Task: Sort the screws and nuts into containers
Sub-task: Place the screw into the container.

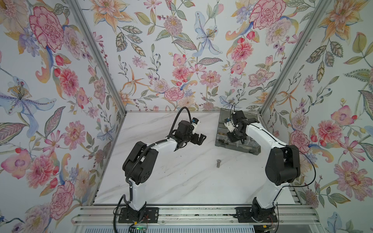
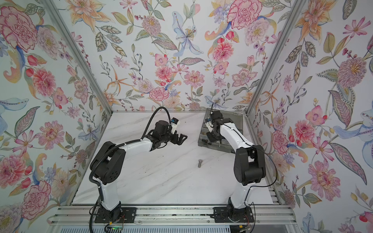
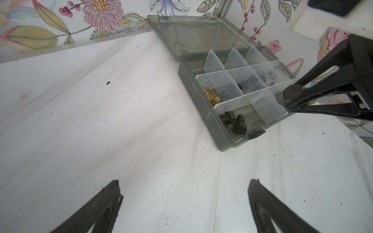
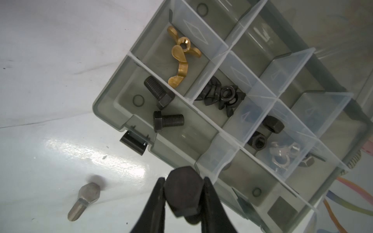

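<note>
My right gripper [image 4: 184,179] is shut on a black hex-head screw [image 4: 182,193], hanging just over the near edge of the grey organizer box [image 4: 105,109]. Among the box's containers, one holds two black screws [image 4: 167,121], another two brass wing nuts [image 4: 180,58]. Others hold black winged nuts [image 4: 222,96], black hex nuts [image 4: 262,133] and silver nuts [image 4: 282,155]. A silver screw [image 1: 218,163] lies alone on the table in front of the box. My left gripper [image 3: 185,187] hovers open and empty over bare table, left of the box [image 1: 238,148].
The box's hinged lid [image 3: 193,34] lies open against the back wall. The white marble table [image 1: 171,177] is enclosed by floral walls on three sides, with a metal rail [image 1: 191,215] along the front where both arm bases are mounted.
</note>
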### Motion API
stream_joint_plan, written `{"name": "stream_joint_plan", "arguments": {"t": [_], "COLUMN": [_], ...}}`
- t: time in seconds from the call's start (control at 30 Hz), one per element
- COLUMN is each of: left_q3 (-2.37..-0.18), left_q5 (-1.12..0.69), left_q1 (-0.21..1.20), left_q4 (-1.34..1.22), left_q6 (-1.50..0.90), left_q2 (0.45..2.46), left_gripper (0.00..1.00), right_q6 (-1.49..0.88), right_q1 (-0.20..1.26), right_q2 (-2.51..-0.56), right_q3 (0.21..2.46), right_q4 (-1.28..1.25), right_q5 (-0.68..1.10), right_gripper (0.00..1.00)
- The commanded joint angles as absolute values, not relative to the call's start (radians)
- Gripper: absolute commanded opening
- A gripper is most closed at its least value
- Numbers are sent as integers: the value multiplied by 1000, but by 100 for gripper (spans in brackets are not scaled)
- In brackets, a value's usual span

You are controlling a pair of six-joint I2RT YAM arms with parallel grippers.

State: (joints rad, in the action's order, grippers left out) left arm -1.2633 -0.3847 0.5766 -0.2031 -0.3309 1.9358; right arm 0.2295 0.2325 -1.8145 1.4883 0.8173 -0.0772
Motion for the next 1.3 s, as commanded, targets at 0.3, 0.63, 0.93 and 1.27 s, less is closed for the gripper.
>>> {"name": "stream_joint_plan", "arguments": {"t": [0.3, 0.63, 0.93, 1.27], "left_q3": [-1251, -1249, -1250, -1247], "left_q5": [-388, -377, -378, -379], "left_q1": [567, 567, 566, 567], "left_q4": [-218, -203, -201, -204], "left_q6": [-351, -339, -339, -339], "left_q2": [1923, 1917, 1916, 1915], "left_gripper": [99, 99, 99, 99], "right_q6": [216, 208, 195, 160], "right_q1": [218, 239, 248, 254], "right_q2": [-1920, -1957, -1965, -1905], "right_q3": [1580, 1574, 1570, 1568], "right_q4": [789, 785, 785, 787], "right_q5": [-183, -194, -196, -163], "right_gripper": [0, 0, 30, 47]}}
